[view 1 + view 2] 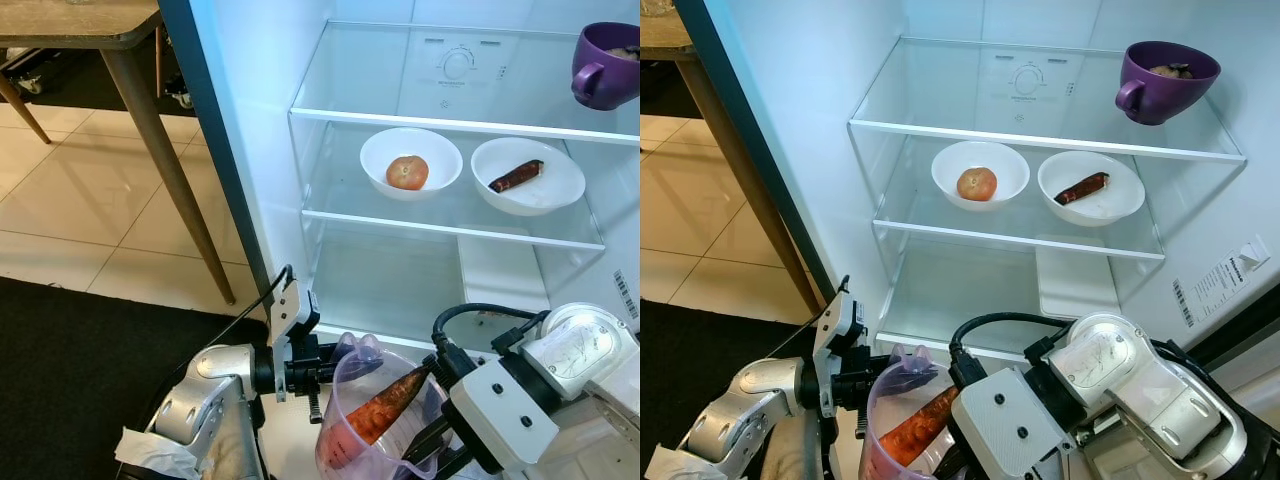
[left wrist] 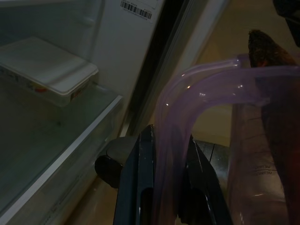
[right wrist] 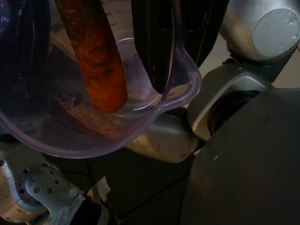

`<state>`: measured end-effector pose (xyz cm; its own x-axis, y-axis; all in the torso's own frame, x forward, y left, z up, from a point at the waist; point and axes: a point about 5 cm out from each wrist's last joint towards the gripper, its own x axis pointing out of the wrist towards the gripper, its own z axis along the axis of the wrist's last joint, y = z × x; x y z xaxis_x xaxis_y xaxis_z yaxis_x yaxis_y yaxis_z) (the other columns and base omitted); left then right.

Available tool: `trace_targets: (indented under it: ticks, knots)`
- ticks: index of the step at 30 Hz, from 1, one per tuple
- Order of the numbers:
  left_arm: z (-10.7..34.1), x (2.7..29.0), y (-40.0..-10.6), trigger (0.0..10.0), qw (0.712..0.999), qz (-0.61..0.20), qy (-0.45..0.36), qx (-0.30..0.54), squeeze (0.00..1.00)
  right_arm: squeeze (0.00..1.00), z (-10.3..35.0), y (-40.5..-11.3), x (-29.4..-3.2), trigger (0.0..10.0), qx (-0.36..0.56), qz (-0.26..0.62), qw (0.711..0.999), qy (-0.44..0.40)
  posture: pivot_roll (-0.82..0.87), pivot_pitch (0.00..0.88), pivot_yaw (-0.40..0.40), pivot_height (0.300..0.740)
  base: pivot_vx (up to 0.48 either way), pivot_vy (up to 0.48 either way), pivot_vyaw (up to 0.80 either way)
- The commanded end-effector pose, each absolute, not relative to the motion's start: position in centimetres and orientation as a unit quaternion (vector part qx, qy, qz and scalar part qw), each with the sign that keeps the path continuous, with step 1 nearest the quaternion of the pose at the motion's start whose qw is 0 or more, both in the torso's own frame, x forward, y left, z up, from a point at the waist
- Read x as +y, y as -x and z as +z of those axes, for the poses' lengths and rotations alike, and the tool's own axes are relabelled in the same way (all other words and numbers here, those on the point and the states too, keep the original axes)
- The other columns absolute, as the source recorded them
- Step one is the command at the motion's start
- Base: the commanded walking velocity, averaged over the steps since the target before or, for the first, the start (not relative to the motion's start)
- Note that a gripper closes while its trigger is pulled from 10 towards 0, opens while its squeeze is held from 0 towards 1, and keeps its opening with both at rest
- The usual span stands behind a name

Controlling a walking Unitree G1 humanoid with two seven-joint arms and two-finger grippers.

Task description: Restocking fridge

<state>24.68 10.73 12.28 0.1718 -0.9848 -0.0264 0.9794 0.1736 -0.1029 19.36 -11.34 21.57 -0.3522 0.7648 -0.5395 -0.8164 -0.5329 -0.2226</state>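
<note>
Fridge: white open refrigerator (image 1: 260, 150) with clear glass shelves, filling the centre and right of the head views.
Top shelf: a purple ceramic cup (image 1: 1162, 80) with a side handle stands at the upper right; something dark lies inside it, too small to identify.
Middle shelf: two round white bowls side by side. The left white bowl (image 1: 411, 163) holds a round orange-brown fruit (image 1: 407, 172); the right white bowl (image 1: 528, 175) holds a dark reddish-brown elongated vegetable (image 1: 516, 176).
Lower shelf: a flat white lidded box (image 2: 47, 70) lies toward the right side of the glass.
Jug: a translucent purple plastic measuring jug (image 1: 372, 425) sits at the bottom centre of the head views, in front of the fridge and below its lowest shelf.
Jug contents: a long orange carrot (image 1: 385, 408) leans inside, its dark tip rising above the rim.
Left end effector: (image 2: 164, 187) clamped on the jug's curved purple handle, one black finger on each side.
Right end effector: (image 3: 89, 42) at the jug's rim, one black finger inside the wall near the spout; whether it grips cannot be told.
Surroundings: a wooden-legged surface (image 1: 90, 25) stands at the upper left over beige floor tiles (image 1: 90, 200).
</note>
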Motion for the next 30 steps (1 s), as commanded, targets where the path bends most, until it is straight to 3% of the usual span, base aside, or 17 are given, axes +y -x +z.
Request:
trace_targets:
  ticks: [1,6,7,9,10,12,13,30]
  knots:
    - [12.3,10.6,-24.4,0.0,0.760,-0.647,0.029,0.047,0.00,0.00,21.9,-18.8,-10.8,0.0,0.025,0.829,0.468,0.305,0.02,0.146,0.019,0.369,0.000,0.000,0.00]
    - [12.3,10.6,-24.4,0.0,0.764,-0.643,0.029,0.043,0.00,0.00,21.7,-19.5,-10.6,0.0,0.018,0.814,0.487,0.315,0.02,0.147,0.018,0.369,0.000,0.000,0.00]
    - [12.4,10.6,-24.5,0.0,0.766,-0.641,0.028,0.042,0.00,0.00,21.7,-19.8,-10.5,4.7,0.013,0.807,0.496,0.319,0.02,0.146,0.017,0.369,0.000,0.000,0.00]
    - [12.4,10.6,-24.5,0.0,0.767,-0.640,0.028,0.041,0.00,0.00,21.7,-19.9,-10.4,4.7,0.010,0.803,0.501,0.321,0.02,0.146,0.017,0.369,0.000,0.000,0.00]
    - [12.4,10.6,-24.5,0.0,0.770,-0.637,0.027,0.039,0.00,0.00,21.6,-20.1,-10.4,10.0,0.013,0.798,0.508,0.323,0.02,0.148,0.018,0.369,0.000,0.000,0.00]
    - [12.4,10.6,-24.5,0.0,0.770,-0.637,0.027,0.039,0.00,0.00,21.6,-20.1,-10.4,10.0,0.013,0.798,0.508,0.323,0.02,0.148,0.018,0.369,0.000,0.000,0.00]
    - [12.4,10.6,-24.6,0.0,0.773,-0.632,0.026,0.037,0.00,1.00,21.6,-20.3,-10.3,10.0,0.015,0.794,0.515,0.323,0.02,0.147,0.016,0.369,0.000,0.000,0.00]
    - [10.9,11.0,-24.7,0.0,0.788,-0.613,-0.017,0.057,0.00,1.00,23.3,-20.5,-11.5,10.0,-0.007,0.796,0.536,0.279,0.02,0.142,0.014,0.369,0.000,0.000,0.00]
